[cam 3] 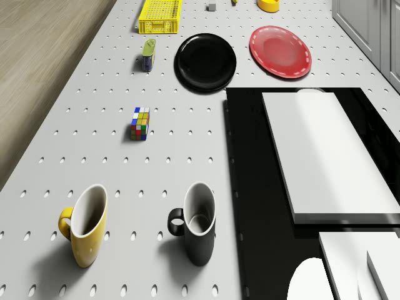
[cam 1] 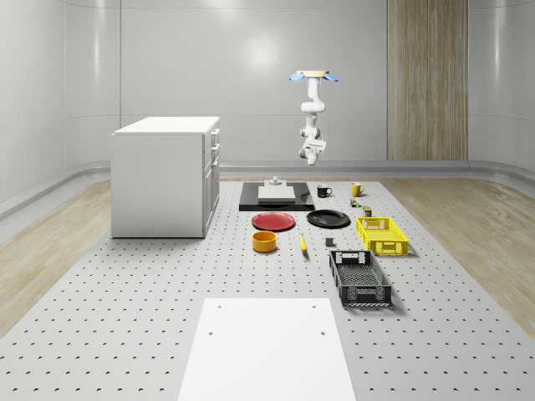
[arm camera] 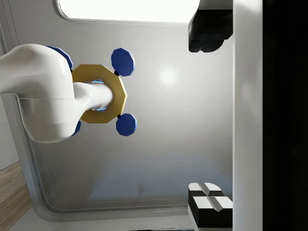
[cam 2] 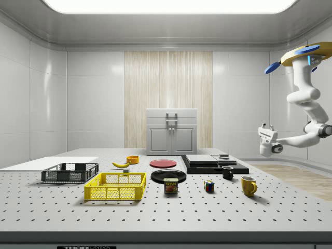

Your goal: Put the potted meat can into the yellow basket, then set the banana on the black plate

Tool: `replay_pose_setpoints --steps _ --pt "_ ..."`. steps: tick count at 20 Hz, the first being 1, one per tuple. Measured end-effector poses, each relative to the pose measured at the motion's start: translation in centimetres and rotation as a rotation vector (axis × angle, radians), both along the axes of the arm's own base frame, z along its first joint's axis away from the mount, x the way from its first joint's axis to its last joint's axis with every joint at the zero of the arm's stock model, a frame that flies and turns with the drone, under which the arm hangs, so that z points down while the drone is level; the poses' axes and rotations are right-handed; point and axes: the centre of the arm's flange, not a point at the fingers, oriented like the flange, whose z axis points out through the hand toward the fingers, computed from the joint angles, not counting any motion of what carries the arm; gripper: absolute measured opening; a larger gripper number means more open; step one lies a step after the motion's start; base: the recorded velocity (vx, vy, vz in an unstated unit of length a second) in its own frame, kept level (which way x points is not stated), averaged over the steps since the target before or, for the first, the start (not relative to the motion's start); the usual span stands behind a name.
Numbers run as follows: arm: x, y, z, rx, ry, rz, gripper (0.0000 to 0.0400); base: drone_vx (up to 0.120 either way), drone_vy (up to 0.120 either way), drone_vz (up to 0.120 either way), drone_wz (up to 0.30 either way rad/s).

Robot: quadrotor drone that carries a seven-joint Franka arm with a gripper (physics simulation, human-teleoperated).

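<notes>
The drone hovers high above the far end of the desk, past the black slab and the two mugs, with the arm hanging beneath it. The tool hangs well above the desk and holds nothing. In the wrist view its two fingers stand far apart, so it is open; that view looks back up at the drone's own body and rotors.

The potted meat can stands on the desk just beside the yellow basket, at the basket's far end, near the black plate. In the whole-scene view the can is too small to make out clearly. The banana lies on the desk between the orange bowl and the black basket, apart from both.

Both baskets look empty. The black plate and the red plate carry nothing.

In the drone view the yellow basket, the bowl and the slab are cut off at the picture's edge. A Rubik's cube, a yellow mug and a black mug stand apart on open desk. A white cabinet stands at the whole-scene view's left.
</notes>
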Motion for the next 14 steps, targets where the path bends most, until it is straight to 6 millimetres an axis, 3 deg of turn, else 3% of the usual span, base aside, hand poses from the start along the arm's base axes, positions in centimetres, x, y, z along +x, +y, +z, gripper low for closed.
replay_pose_setpoints --steps 3,7,11,14 --pt "0.0 1.5 -0.6 -0.165 -0.002 -0.005 0.0400 0.027 0.120 0.000 0.000" --pt "0.0 4.6 -2.7 -0.541 -0.003 -0.017 0.0400 0.120 0.120 0.000 0.000" --pt "0.2 7.2 -7.9 -1.137 -0.003 -0.036 0.0400 0.120 0.120 0.000 0.000" --pt "0.4 6.8 -13.0 -1.654 -0.002 -0.054 0.0400 0.120 0.120 0.000 0.000"
